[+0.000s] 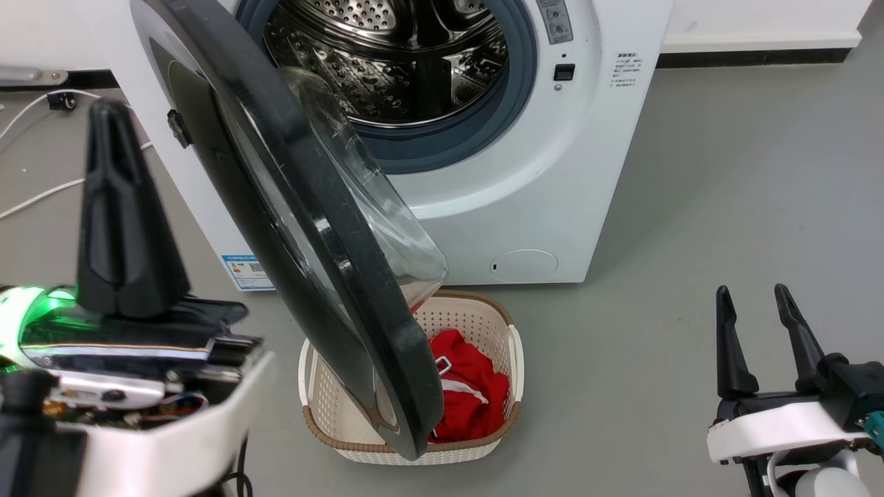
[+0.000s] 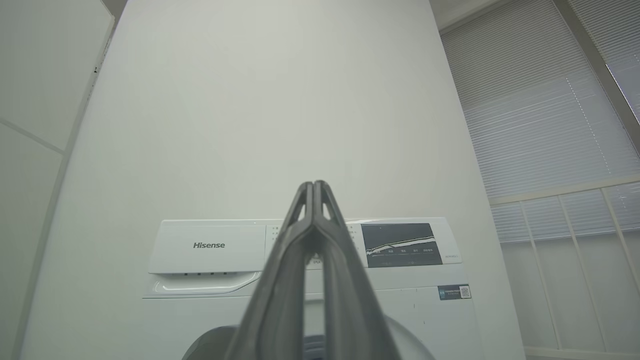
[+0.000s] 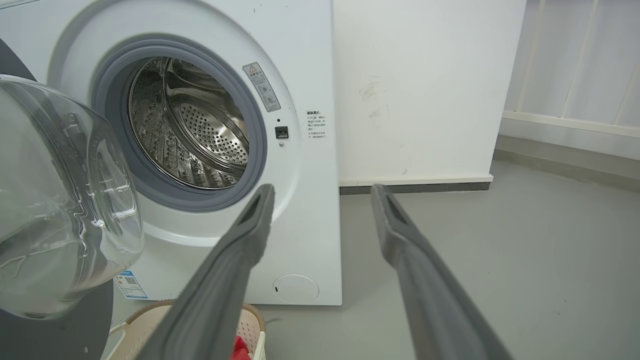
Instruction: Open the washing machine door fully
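Washing machine door [image 1: 324, 228] stands part-open, hinged at 9 o'clock of the drum mouth on the washing machine [image 1: 525, 207]. Its edge faces the head camera, over a basket [image 1: 514, 345] of red cloth [image 1: 469, 386]. Judged about half open, not fully. Left hand [image 1: 110, 117], at 9 o'clock of the door by its outer face: fingers pressed together, holding nothing, no contact apparent. Right hand [image 1: 751, 293], at 4 o'clock: spread wide, empty, well apart.
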Available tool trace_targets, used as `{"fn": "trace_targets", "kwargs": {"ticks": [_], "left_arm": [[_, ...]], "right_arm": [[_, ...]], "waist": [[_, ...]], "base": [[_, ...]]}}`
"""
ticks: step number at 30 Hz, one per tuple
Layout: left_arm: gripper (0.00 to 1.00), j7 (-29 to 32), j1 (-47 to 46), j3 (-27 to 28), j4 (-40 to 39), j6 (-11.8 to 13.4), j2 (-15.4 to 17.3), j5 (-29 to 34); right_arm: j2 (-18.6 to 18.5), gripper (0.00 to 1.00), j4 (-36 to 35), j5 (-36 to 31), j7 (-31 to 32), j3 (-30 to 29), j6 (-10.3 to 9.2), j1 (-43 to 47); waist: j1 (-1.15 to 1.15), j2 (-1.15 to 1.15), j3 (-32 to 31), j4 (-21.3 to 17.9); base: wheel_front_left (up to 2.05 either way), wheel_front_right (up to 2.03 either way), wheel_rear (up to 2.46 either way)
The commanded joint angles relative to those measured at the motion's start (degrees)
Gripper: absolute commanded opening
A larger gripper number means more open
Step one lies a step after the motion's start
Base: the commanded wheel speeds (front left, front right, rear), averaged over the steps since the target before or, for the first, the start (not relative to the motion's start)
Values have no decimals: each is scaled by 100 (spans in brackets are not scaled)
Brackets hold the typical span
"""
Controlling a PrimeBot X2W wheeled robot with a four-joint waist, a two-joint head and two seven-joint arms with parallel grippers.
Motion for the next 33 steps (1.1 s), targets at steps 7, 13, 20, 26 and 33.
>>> {"fn": "trace_targets", "kwargs": {"ticks": [7, 13, 20, 26, 33], "left_arm": [[0, -3, 214, -1376, -286, -339, 108, 263], [0, -4, 913, -2518, 380, -380, 379, 124], [0, -3, 1796, -2783, 1399, -385, 757, 241], [0, -8, 1812, -2859, 2184, -386, 737, 252], [0, -8, 1332, -2717, 2778, -246, 426, 350]], "right_arm": [[11, 100, 84, 64, -36, 48, -3, -74], [10, 100, 128, 104, -42, 75, -3, -23], [10, 100, 161, 160, -48, 48, -3, 24], [10, 100, 185, 180, -49, 64, -2, -34], [10, 100, 234, 231, -50, 144, -3, -108]], "waist": [[0, 0, -23, -62], [0, 0, -69, -102], [0, 0, -36, -102], [0, 0, 15, -90], [0, 0, 63, -169]], "base": [[0, 0, 0], [0, 0, 0], [0, 0, 0], [0, 0, 0], [0, 0, 0]]}}
